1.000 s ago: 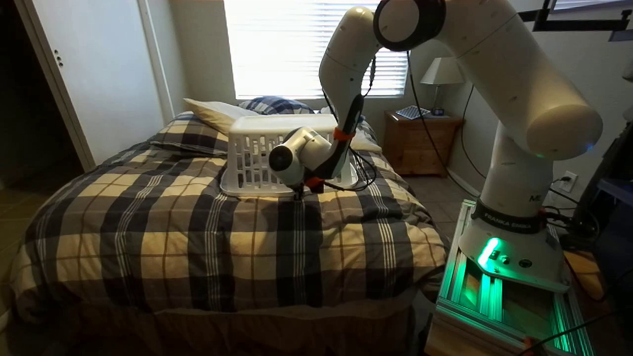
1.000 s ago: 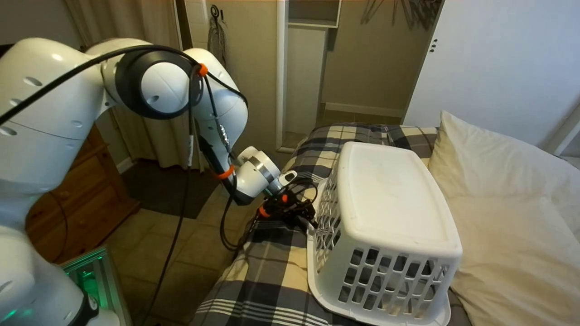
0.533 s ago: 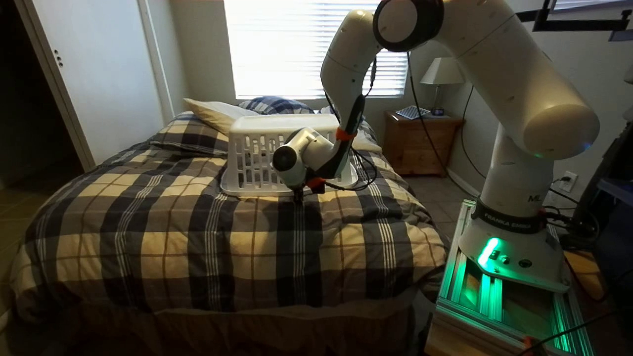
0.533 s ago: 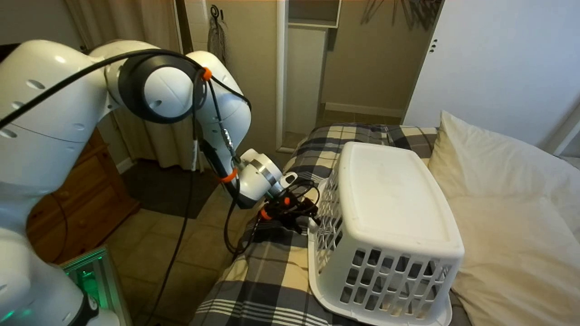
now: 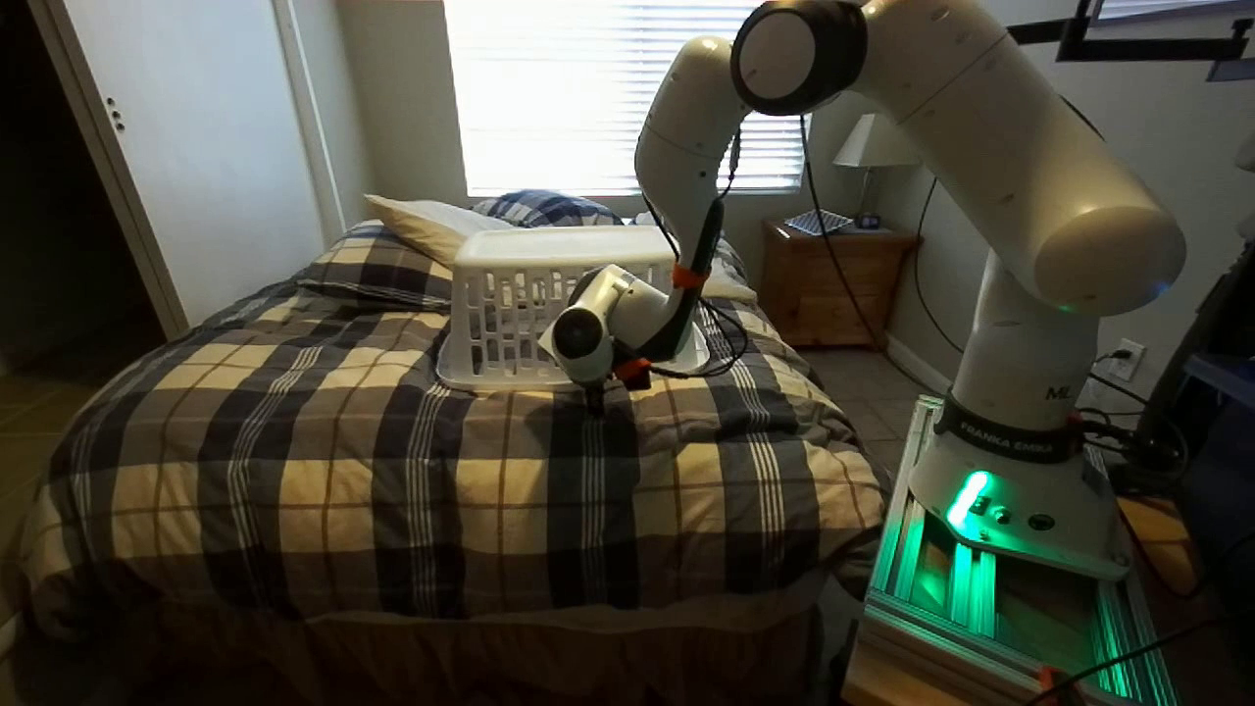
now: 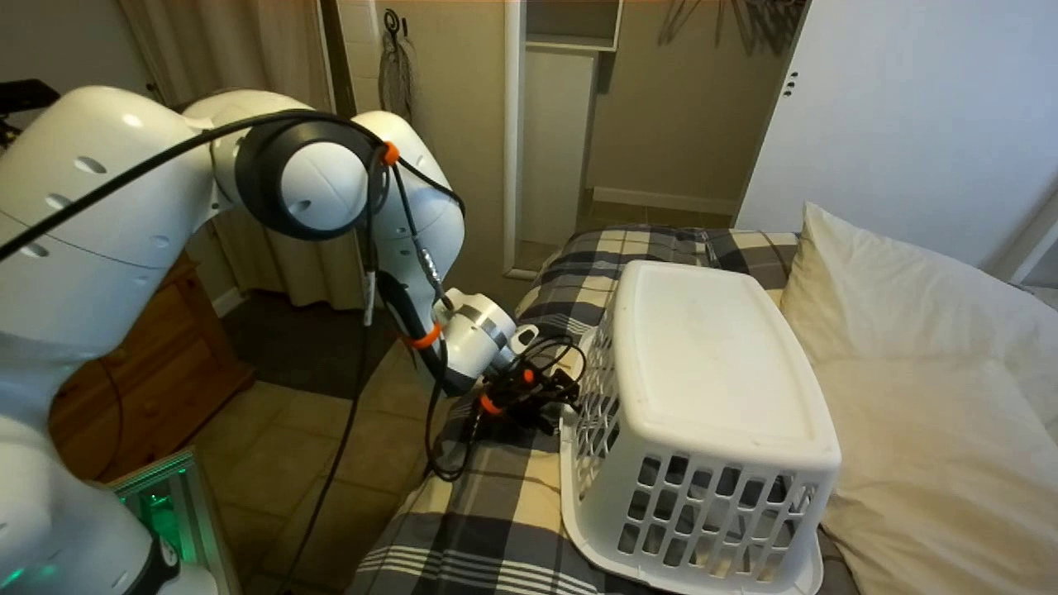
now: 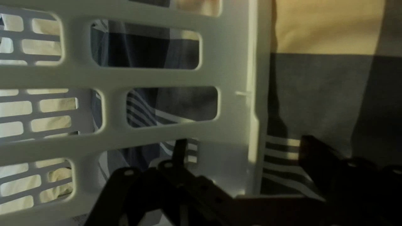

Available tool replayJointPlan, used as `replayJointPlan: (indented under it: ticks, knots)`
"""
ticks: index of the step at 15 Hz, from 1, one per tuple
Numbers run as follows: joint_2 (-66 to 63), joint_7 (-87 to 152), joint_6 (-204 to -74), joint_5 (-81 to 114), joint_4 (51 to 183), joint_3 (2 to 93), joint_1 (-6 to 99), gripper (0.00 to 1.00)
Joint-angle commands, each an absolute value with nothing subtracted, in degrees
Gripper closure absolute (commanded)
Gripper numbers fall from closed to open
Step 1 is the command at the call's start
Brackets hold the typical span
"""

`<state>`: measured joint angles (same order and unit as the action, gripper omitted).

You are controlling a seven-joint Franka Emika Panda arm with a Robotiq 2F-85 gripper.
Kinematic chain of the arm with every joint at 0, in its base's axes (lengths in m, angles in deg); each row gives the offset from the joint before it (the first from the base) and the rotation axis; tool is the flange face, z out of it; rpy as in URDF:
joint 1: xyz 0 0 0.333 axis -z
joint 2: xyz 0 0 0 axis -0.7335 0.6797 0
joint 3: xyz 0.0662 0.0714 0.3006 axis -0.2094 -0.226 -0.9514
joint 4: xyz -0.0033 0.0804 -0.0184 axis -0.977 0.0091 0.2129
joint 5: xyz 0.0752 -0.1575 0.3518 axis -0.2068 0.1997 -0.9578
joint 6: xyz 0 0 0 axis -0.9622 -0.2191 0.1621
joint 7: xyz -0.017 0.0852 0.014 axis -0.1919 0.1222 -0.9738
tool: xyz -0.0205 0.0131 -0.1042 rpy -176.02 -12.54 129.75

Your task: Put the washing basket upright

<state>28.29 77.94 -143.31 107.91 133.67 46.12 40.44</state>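
Note:
The white washing basket point(image 5: 500, 314) lies upside down on the bed, its flat base point(image 6: 727, 355) facing up and its rim down on the plaid blanket. In both exterior views my gripper point(image 6: 566, 405) is low against the basket's slotted long side. Up close in the wrist view, the jaws of the gripper point(image 7: 243, 150) stand wide apart with the basket's rim point(image 7: 253, 135) between them. One dark finger point(image 7: 180, 152) is at a slot in the wall; whether it passes through, I cannot tell. Outside the rim, over the blanket, is the opposite finger point(image 7: 314, 157).
Pale pillows point(image 6: 917, 372) lie close behind the basket. The plaid bed point(image 5: 490, 510) stretches out on the near side. A wooden nightstand point(image 5: 838, 284) with a lamp point(image 5: 876, 142) stands by the window. Black cables point(image 6: 438, 446) hang in loops from the arm.
The arm has sunk a little, and the gripper sits slightly lower beside the basket's rim. The basket has stayed nearly in place, still upside down.

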Motion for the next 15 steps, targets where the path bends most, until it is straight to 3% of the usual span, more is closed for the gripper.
replayJointPlan:
  ticks: [1, 2, 3, 9, 15]
  knots:
    - [30.7, 78.5, -142.8, 114.2, 131.4, 44.8, 42.4, 0.01]
    - [30.8, 78.3, -142.7, 114.9, 131.3, 44.5, 42.8, 0.27]
    - [31.0, 78.3, -142.4, 115.7, 131.2, 44.3, 42.9, 0.28]
    - [30.8, 77.6, -141.1, 117.9, 131.3, 43.2, 44.3, 0.70]
    - [26.4, 77.5, -143.2, 116.5, 133.6, 41.7, 46.4, 0.73]
